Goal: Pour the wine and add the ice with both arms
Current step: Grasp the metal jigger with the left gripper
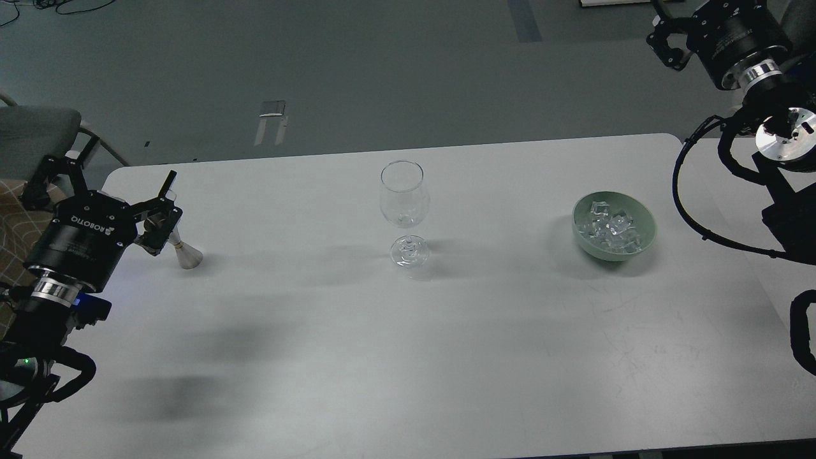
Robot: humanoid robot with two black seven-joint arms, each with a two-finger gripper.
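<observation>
Clear, glossy ice [611, 227] is seen heaped in a pale green bowl [645, 237] at right of centre on the white table [319, 357]. The cubes are judged light, hard and slippery; lifting the bowl by its rim is judged safer than pinching single cubes. At frame centre an empty wine glass [403, 203] stands upright, judged thin and fragile, best held at the stem. No wine can be made out. At left, the left gripper [167, 207] is seen with fingers spread open, one in front of a small hourglass-shaped vessel [186, 255]; contact cannot be confirmed. "ROBOTIQ" is read on its body. At upper right, the right gripper [666, 44] is partly cropped; its state cannot be told.
</observation>
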